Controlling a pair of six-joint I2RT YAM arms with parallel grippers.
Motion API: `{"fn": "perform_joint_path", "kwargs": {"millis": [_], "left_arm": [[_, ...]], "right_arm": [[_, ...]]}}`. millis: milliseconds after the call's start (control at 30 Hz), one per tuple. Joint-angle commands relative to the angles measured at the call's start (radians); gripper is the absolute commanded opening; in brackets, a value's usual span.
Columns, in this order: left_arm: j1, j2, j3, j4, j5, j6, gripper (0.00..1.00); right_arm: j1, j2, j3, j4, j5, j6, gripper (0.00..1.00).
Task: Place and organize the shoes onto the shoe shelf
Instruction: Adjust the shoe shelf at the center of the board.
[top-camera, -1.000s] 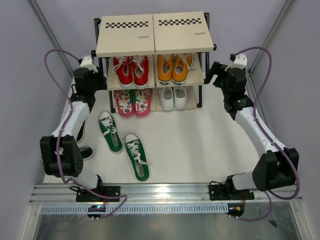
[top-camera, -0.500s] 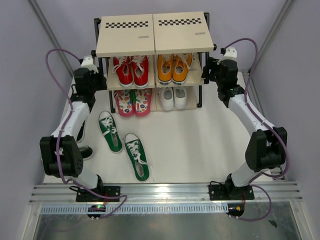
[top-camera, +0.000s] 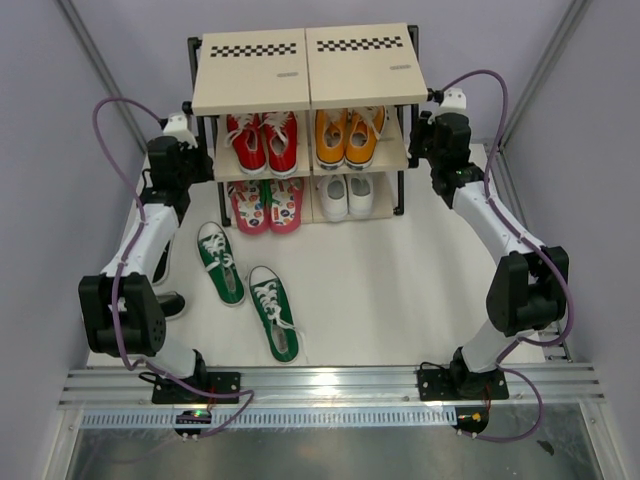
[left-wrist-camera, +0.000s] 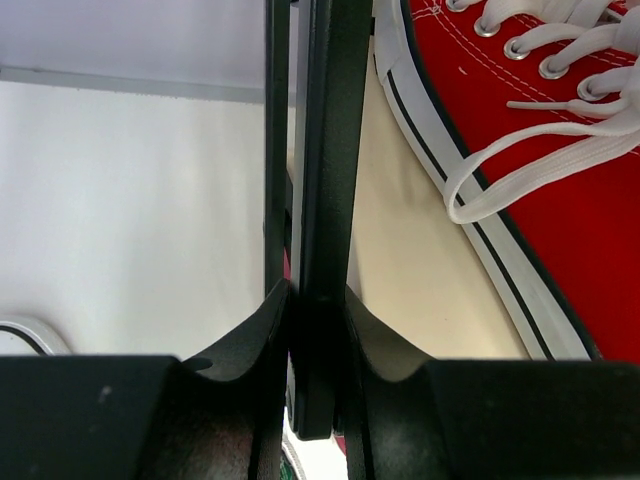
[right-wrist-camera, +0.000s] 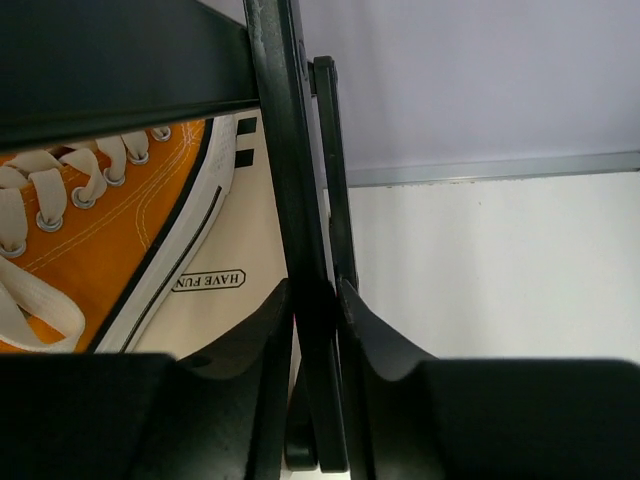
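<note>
Top external: green sneakers (top-camera: 222, 262) lengthwise toward shoe shelf (top-camera: 250, 85), far ends leftward.

- A white, matte tabletop (top-camera: 400, 290) fills the middle of the top view.
- Plain pale lilac-grey walls (top-camera: 40, 150) close it in on the left, back and right.
- Two grey metal struts slant outward in the far corners, one on the left (top-camera: 100, 62) and one on the right (top-camera: 548, 68).
- A silver rail (top-camera: 330, 384) runs along the near edge of the tabletop, with a ribbed strip (top-camera: 330, 416) just below it.
- Below that lies a glossy grey surface (top-camera: 330, 452) with blurred reflections; floor or panel, it cannot be told.
- In the right wrist view a thin grey ledge (right-wrist-camera: 500, 166) marks where the wall meets the tabletop.
- The light is even, shadows are soft, and glare shows on the rail.
</note>
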Motion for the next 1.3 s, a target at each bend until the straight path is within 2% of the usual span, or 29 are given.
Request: {"fn": "perform_joint_path", "kwargs": {"millis": [0,167,500,800,900,933,1033,1067,1133,1167,1267], "left_arm": [[0.003,-0.050,-0.002,-0.128,0.034,-0.025,0.10],[0.003,-0.050,0.007,-0.142,0.046,-0.025,0.11],[0.003,-0.038,0.030,-0.186,0.031,0.007,0.11],[0.003,-0.025,0.076,-0.241,0.037,0.006,0.15],[0.003,-0.015,0.119,-0.324,0.058,0.000,0.22],[0.004,-0.018,0.129,-0.341,0.061,-0.004,0.24],[0.004,-0.044,0.126,-0.344,0.066,-0.022,0.43],[0.003,-0.051,0.123,-0.343,0.063,-0.027,0.51],[0.003,-0.080,0.119,-0.343,0.057,-0.040,0.59],[0.003,-0.090,0.119,-0.346,0.060,-0.045,0.67],[0.003,-0.142,0.113,-0.375,0.070,-0.068,0.78]], "right_arm": [[-0.008,0.009,0.013,0.007,0.015,-0.033,0.24],[-0.008,-0.020,-0.006,-0.008,-0.005,-0.032,0.04],[-0.007,-0.191,-0.162,0.012,-0.045,-0.004,0.03],[-0.007,-0.246,-0.178,-0.093,-0.021,0.036,0.04],[-0.007,-0.272,-0.150,-0.165,-0.028,0.045,0.25],[-0.007,-0.293,-0.144,-0.201,-0.031,0.047,0.38],[-0.007,-0.344,-0.121,-0.275,-0.051,0.048,0.63],[-0.007,-0.358,-0.119,-0.289,-0.060,0.047,0.67],[-0.007,-0.402,-0.115,-0.333,-0.074,0.045,0.76],[-0.007,-0.418,-0.118,-0.347,-0.079,0.042,0.79],[-0.007,-0.479,-0.119,-0.398,-0.102,0.040,0.84]]}}
